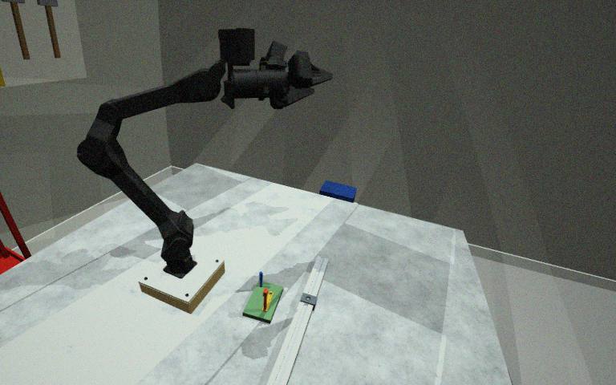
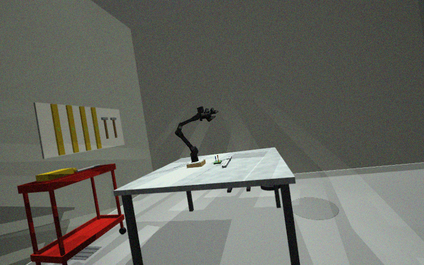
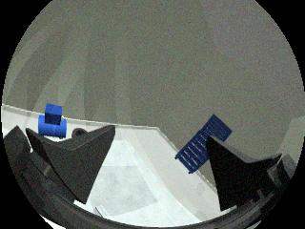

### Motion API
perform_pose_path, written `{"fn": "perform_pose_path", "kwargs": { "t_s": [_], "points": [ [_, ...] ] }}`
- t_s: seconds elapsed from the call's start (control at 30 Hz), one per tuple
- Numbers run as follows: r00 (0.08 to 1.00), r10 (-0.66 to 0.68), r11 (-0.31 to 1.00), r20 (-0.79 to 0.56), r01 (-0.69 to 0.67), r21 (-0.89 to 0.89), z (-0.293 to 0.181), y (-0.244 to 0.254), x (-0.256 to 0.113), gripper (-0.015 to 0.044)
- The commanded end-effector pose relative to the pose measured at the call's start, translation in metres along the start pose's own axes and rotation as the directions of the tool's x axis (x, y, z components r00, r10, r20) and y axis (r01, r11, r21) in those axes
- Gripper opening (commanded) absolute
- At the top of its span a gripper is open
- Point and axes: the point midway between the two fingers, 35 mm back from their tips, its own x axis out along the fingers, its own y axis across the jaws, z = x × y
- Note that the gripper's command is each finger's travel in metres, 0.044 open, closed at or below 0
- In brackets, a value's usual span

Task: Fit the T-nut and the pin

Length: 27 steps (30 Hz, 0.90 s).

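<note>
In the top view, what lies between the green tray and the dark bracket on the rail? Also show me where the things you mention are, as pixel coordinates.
In the top view, only bare tabletop shows between the green tray (image 1: 253,306) and the dark bracket (image 1: 313,301), with gray patches on it.

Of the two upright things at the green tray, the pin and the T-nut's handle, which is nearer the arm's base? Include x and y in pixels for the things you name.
The blue pin (image 1: 261,279); the handle (image 1: 265,293) is orange and farther away.
</note>
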Motion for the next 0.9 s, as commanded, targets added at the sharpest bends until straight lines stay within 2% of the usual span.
{"fn": "perform_pose_path", "kwargs": {
  "t_s": [0.0, 0.1, 0.23, 0.43, 0.57, 0.67, 0.87],
  "points": [
    [0.965, 0.032, 0.985, -0.260, -0.074, -0.153, -0.076, -0.006, 0.016, 0.0440],
    [0.899, 0.060, 0.960, -0.433, -0.171, -0.221, -0.130, -0.012, 0.016, 0.0440],
    [0.758, 0.125, 0.908, -0.640, -0.348, -0.234, -0.201, -0.018, 0.001, 0.0440],
    [0.466, 0.294, 0.782, -0.835, -0.620, -0.071, -0.294, -0.020, -0.050, 0.0440],
    [0.257, 0.463, 0.645, -0.848, -0.754, 0.124, -0.337, -0.012, -0.097, 0.0440],
    [0.117, 0.614, 0.507, -0.781, -0.817, 0.275, -0.353, 0.004, -0.136, 0.0440],
    [0.093, 0.644, 0.476, -0.760, -0.826, 0.302, -0.355, 0.007, -0.144, 0.0440]
  ]
}}
